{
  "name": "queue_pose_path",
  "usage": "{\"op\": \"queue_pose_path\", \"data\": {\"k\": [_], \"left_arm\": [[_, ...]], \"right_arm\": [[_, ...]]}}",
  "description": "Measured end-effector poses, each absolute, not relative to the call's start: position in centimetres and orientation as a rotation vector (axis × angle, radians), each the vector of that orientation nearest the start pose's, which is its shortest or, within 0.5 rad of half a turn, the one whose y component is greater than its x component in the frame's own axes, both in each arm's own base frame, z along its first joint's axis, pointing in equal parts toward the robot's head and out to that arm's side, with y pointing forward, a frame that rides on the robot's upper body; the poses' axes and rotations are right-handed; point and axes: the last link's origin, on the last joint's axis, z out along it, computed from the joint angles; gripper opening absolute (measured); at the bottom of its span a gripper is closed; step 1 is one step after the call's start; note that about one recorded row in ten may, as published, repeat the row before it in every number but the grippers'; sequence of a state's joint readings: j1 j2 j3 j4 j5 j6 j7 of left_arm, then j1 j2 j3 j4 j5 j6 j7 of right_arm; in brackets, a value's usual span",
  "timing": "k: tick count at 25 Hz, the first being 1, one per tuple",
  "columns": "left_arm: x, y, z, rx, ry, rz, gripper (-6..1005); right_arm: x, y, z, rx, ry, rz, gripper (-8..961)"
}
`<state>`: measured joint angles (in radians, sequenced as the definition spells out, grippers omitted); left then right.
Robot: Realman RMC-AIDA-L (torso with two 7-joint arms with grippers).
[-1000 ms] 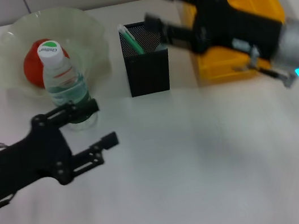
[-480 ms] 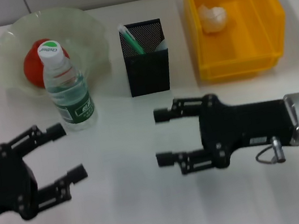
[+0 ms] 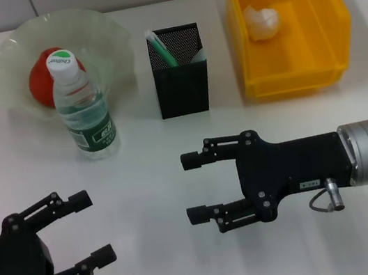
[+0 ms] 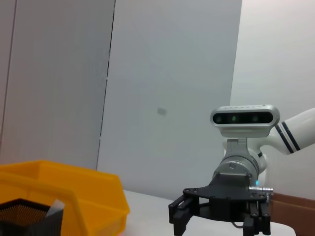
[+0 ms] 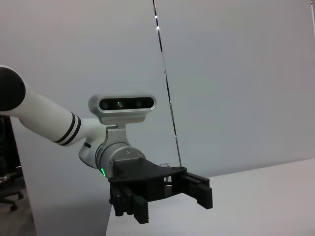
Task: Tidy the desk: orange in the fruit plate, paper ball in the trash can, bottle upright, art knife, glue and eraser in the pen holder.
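- hovering empty over bare surface (image 3: 192, 270), the right hand (image 3: 194, 187) has its two fingers spread wide apart with nothing between them; it reaches in from the right edge, forearm lying low and level, fingers pointing toward the robot's left.
- the left hand (image 3: 95, 228) sits at the near left corner, fingers likewise parted and gripping nothing, angled in toward the middle, so the two hands face each other across a gap.
- both hands are well clear of every item, which reads as a pulled-back rest pose rather than a reach.
- nearest the left hand, the bottle (image 3: 82, 105) stands upright on its base, white cap up, just in front of the plate (image 3: 106, 34) rim; upright is the state the task wants.
- the orange (image 3: 39, 77) lies inside the plate, partly hidden behind the bottle.
- the holder (image 3: 182, 85) stands between plate and bin (image 3: 298, 79); a green item and a pale one poke above its rim, though i cannot tell which tool is which, nor see the eraser.
- the paper ball (image 3: 262, 22) rests on the bin's floor near the left wall.
- judged from this layout, the tidying looks essentially done; nothing loose is left on the surface.
- in the wrist views each camera sees the opposite hand, fingers apart above the surface.
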<state>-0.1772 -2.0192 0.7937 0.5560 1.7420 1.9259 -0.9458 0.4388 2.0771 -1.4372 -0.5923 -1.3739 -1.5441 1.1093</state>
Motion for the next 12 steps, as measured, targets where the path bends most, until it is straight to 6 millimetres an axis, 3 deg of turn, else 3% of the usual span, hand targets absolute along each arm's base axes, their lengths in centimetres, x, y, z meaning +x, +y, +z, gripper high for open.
{"op": "queue_pose_path", "data": {"k": [12], "left_arm": [[-31.08, 19.80, 1.50, -2.660, -0.318, -1.066, 799]], "right_arm": [[21.34, 27.13, -7.10, -2.962, 0.258, 1.021, 767]]}}
